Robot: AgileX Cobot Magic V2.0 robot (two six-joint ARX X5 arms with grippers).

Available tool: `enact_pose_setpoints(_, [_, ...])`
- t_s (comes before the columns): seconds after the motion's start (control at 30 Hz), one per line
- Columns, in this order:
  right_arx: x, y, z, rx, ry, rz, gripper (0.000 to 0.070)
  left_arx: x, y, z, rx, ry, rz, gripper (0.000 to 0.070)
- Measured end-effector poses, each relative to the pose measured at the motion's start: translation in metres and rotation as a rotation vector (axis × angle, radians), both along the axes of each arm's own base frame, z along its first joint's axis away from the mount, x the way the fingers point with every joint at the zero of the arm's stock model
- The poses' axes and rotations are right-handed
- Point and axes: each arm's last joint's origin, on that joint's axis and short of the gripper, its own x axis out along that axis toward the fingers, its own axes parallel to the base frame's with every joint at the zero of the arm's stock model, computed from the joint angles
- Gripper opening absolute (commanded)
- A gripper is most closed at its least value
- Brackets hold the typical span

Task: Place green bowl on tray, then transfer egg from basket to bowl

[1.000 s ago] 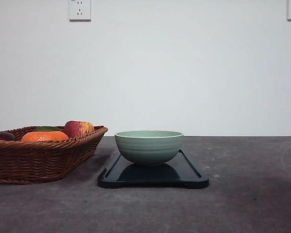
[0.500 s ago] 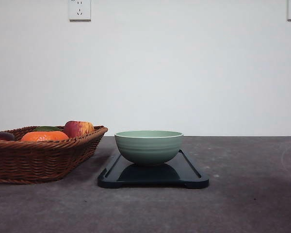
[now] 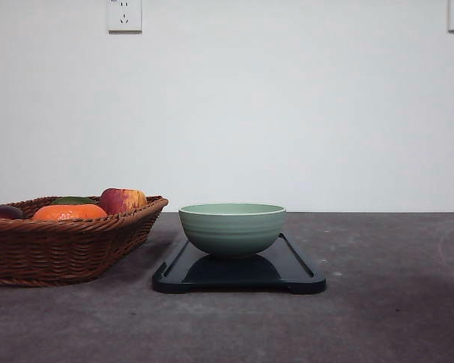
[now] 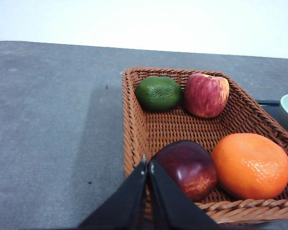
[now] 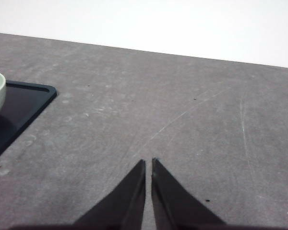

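Since the pale sage-green round bowl (image 3: 232, 228) already sits on the flat dark teal tray (image 3: 303, 274), the egg step seems to come next. I cannot find an egg among the fruit in the wide brown woven wicker basket (image 4: 134, 125): there is a dark red apple (image 4: 188, 168), a big orange fruit (image 4: 251, 165), a red-yellow apple (image 4: 207, 95) and a green lime (image 4: 158, 93). The basket lies at nine o'clock from the bowl in the front view. The left gripper (image 4: 148, 166) hangs just above the basket's near rim, fingers pressed together, holding nothing, so that arm is nearer. The right gripper (image 5: 148, 165) is also closed and empty, over bare grey table (image 5: 182, 120). No words can be read anywhere.
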Motion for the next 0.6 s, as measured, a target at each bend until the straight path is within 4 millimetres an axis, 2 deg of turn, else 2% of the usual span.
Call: enact_pose_setpoints(0.6, [0.0000,0.0000,0.0000,0.000,0.000,0.000,0.0014,0.0000,0.0000,0.0000,0.000,0.000,0.000,0.0000])
